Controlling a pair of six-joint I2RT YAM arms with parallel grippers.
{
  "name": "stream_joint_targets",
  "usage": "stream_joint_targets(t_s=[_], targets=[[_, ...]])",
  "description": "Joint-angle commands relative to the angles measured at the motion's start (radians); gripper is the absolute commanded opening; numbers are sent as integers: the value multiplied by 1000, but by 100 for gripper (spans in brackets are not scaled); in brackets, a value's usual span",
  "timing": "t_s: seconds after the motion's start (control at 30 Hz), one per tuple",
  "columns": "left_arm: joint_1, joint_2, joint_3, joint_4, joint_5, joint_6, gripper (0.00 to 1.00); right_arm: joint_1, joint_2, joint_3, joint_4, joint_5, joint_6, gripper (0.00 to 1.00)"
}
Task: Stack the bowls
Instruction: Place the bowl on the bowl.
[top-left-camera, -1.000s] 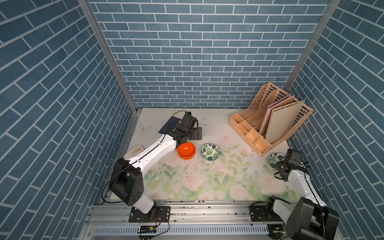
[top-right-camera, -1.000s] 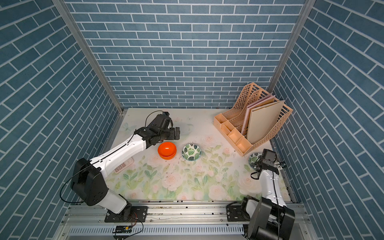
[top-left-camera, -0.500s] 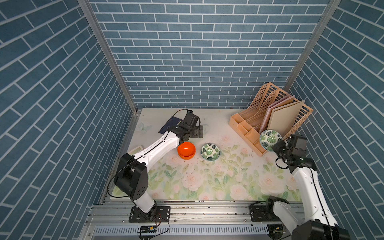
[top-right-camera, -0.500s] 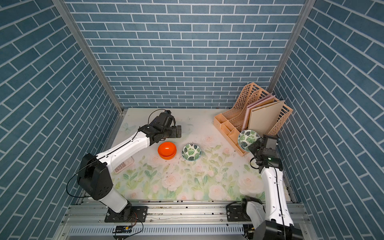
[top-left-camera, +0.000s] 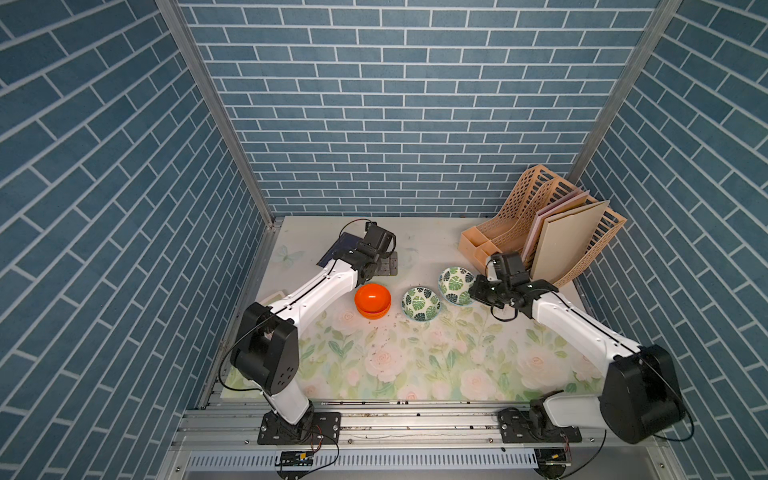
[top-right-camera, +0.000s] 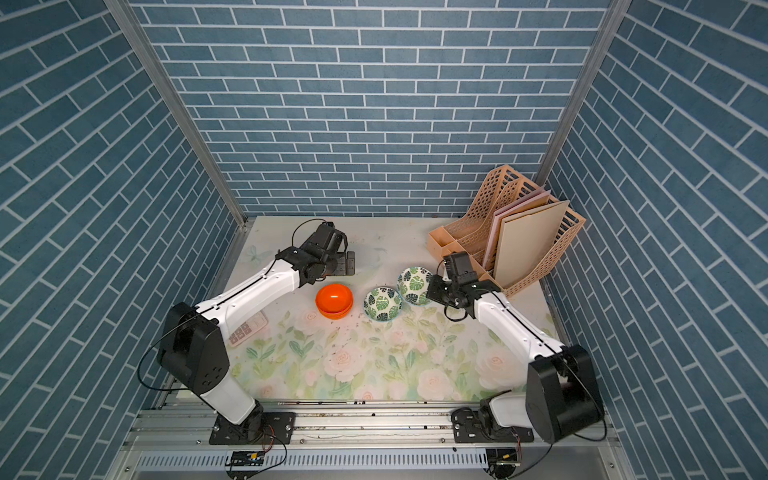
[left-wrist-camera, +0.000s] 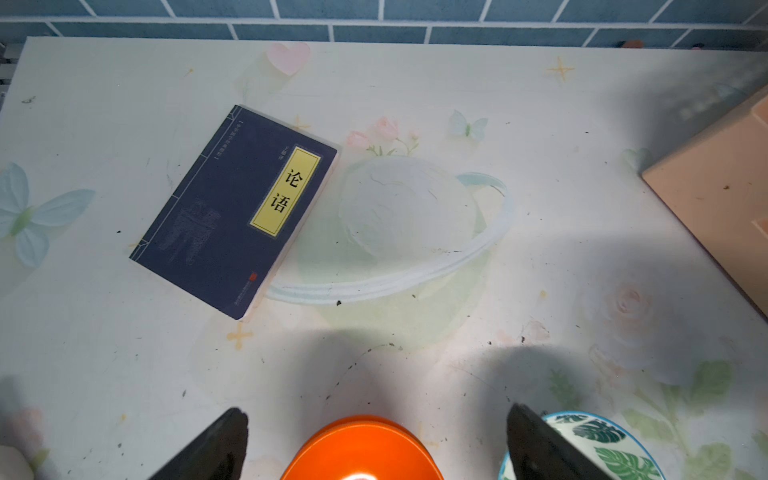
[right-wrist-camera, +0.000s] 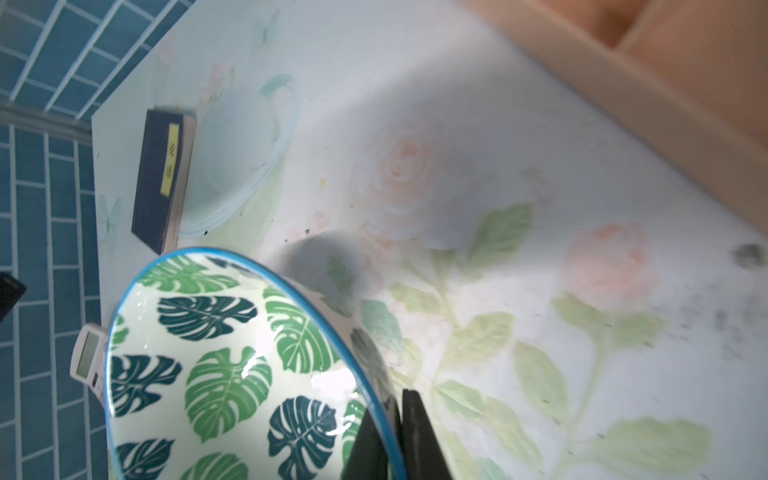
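Two orange bowls sit nested on the floral mat, their far rim showing in the left wrist view. A leaf-printed bowl rests just right of them. My right gripper is shut on the rim of a second leaf bowl. It holds that bowl tilted, just right of and behind the resting one. My left gripper is open and empty, just behind the orange bowls.
A dark blue book lies at the back left. A calculator lies by the left wall. An orange file rack with boards stands at the back right, close behind my right arm.
My right arm has lifted the leaf bowl from the mat's right edge and carried it left, to beside the resting leaf bowl. The left gripper drew back slightly from the orange bowls.
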Motion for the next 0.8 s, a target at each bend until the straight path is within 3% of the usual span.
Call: stream_joint_targets(t_s=[0.0,0.37,0.77], targets=[[16,-29,-19,-44,-39,-3,100,51,88,96,84,-28,-47,0],[60,-81,-52,-61,-52,-11,100,115,245,196,56,-81,-121,0],[60,-75,-45,-57,-44,-19,100,164,271,202,10,-86,-158,0]])
